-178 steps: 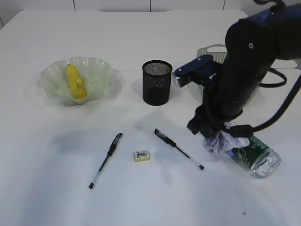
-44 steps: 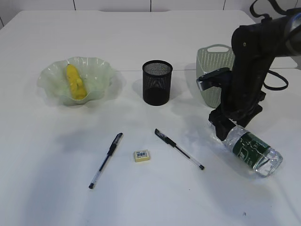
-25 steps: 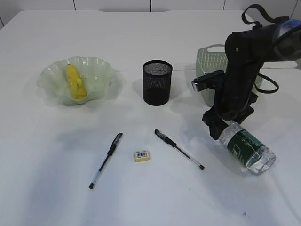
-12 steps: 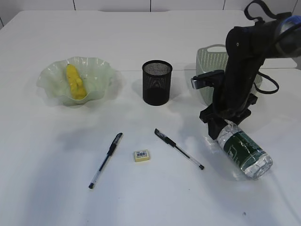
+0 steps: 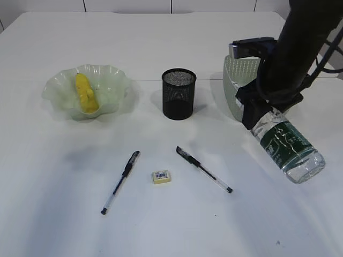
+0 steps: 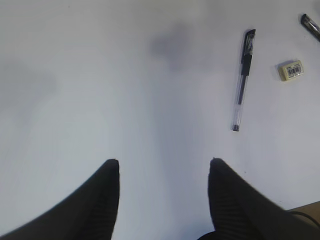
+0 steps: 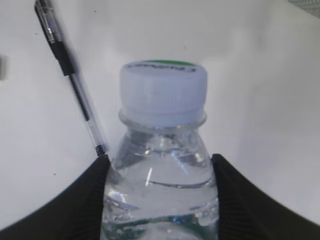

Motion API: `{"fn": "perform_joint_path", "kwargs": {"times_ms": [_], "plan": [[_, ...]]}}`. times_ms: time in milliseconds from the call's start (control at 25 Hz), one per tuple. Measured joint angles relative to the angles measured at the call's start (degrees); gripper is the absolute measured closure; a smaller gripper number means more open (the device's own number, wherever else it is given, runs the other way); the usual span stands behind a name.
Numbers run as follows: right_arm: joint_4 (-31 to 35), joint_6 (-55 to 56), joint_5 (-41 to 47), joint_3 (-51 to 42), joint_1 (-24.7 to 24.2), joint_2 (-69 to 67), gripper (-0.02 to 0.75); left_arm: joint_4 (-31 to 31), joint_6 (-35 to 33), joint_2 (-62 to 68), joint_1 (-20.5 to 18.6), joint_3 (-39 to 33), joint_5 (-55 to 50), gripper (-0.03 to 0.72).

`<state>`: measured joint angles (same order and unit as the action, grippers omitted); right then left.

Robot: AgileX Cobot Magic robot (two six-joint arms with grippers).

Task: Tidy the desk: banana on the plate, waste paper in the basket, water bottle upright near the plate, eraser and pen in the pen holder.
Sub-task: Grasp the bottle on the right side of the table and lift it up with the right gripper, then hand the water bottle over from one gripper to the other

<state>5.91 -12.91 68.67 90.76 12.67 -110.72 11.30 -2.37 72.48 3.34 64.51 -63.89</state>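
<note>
The water bottle (image 5: 286, 150), tilted beside the basket (image 5: 241, 88) and clamped at its shoulder by the right end effector (image 7: 159, 165), is judged mid-transfer; it must next be stood upright near the plate (image 5: 115, 80), the left end effector (image 6: 164, 167) standing apart and empty.

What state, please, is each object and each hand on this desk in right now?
Clear plastic water bottle: capped, tilted, gripped.
Right hand: shut on the bottle's shoulder.
Left hand: open, empty.
Yellow banana: in pale-green wavy plate.
Black mesh pen holder: upright.
Two pens, cream eraser: lying flat.
</note>
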Motion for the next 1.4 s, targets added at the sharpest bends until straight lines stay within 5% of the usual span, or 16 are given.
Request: {"fn": "perform_joint_path", "kwargs": {"times_ms": [480,760,1120,1400], "plan": [[0.4,0.1,-2.6,-20.4,0.0,21.0,0.318,0.0,0.0,0.0,0.0,0.0,-1.5,0.286],[3.3,-2.3,-5.2,-22.9,0.0,27.5,0.318,0.2,0.0,0.0,0.0,0.0,-1.7,0.286],[20.7,-22.4,-10.9,-22.9,0.0,27.6,0.318,0.2,0.0,0.0,0.0,0.0,0.1,0.286],[47.2,-48.6,-15.6,-23.0,0.0,27.6,0.318,0.4,0.0,0.0,0.0,0.0,2.0,0.286]]}}
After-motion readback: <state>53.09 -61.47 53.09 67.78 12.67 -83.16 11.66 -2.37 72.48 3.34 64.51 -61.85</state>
